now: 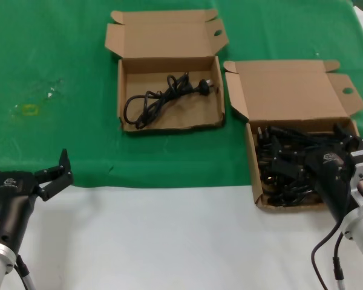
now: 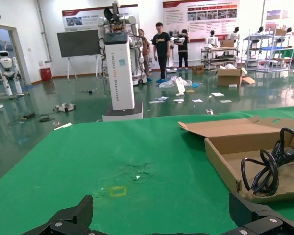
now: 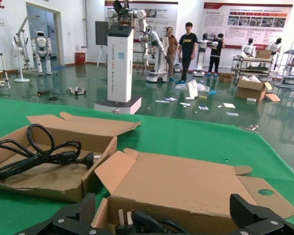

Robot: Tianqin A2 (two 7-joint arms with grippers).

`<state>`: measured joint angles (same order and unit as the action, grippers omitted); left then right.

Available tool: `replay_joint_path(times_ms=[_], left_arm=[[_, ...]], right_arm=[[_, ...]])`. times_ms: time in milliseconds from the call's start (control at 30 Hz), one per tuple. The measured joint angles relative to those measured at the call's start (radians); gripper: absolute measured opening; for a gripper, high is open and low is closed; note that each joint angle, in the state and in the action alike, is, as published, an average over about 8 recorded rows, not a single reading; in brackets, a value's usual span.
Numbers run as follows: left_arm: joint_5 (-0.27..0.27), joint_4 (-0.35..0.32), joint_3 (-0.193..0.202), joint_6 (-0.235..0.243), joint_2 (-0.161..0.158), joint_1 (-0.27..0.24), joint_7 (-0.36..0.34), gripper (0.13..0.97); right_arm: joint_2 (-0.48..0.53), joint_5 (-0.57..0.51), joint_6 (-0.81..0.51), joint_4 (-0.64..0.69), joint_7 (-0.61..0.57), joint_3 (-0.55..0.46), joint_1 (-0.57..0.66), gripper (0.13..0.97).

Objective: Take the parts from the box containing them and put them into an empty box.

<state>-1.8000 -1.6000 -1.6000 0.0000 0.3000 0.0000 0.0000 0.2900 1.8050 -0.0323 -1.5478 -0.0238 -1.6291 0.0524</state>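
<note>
The right-hand cardboard box (image 1: 254,175) holds a tangle of several black power cords (image 1: 284,175); its lid (image 1: 290,90) lies open behind it. My right gripper (image 1: 311,154) hovers over this box, open, with nothing between its wide fingers (image 3: 71,218). The other box (image 1: 121,96), farther off near the middle, holds one looped black cord (image 1: 163,96). That box (image 3: 95,166) and its cord (image 3: 44,156) also show in the right wrist view. My left gripper (image 1: 27,162) is open and empty at the near left, apart from both boxes.
A green cloth covers the far part of the table, with a small yellow mark (image 1: 29,109) on its left. The near strip of the table (image 1: 169,235) is bare white. The left wrist view shows the middle box (image 2: 220,161) and its cord (image 2: 264,169).
</note>
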Motion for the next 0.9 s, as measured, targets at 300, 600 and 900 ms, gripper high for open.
replay_joint_path(times_ms=[300,600,900], left_arm=[[0.0,0.0,0.0,0.0,0.0,0.0,0.0,0.966],[0.0,0.0,0.0,0.0,0.0,0.0,0.0,0.966],[0.0,0.0,0.0,0.0,0.0,0.0,0.0,0.966]], right_arm=[[0.0,0.0,0.0,0.0,0.0,0.0,0.0,0.966],[0.0,0.0,0.0,0.0,0.0,0.0,0.0,0.966],[0.0,0.0,0.0,0.0,0.0,0.0,0.0,0.966]])
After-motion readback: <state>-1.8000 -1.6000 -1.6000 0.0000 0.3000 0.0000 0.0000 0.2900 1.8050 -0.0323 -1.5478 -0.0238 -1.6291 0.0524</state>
